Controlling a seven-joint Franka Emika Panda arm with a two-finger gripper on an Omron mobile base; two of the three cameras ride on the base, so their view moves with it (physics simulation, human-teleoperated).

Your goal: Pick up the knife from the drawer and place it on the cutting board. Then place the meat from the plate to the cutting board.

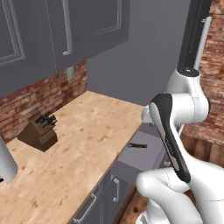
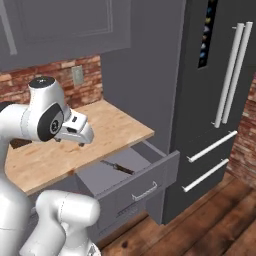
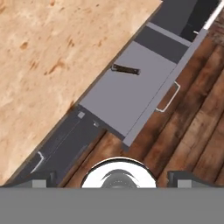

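Gripper [image 3: 112,178] jaws stand spread as wide as they go, with nothing between them; its two dark fingertips [image 3: 37,179] rise at the bottom of the hand view, far apart, looking down from above the wooden counter [image 3: 52,52] edge. In the right base view the hand [image 2: 75,131] hangs over the counter's near edge, just left of the open drawer [image 2: 150,175]. That drawer is pulled out from under the counter, between it and the tall dark fridge [image 2: 220,100] to the right. On the drawer's flat grey bottom lies the knife [image 3: 125,69], alone, dark handle and thin blade, towards the counter side, clear of the drawer walls. Far left on the counter stands a brown knife block [image 1: 39,131] near the brick wall [image 1: 39,96]. Grey cabinets [image 1: 65,30] hang above.
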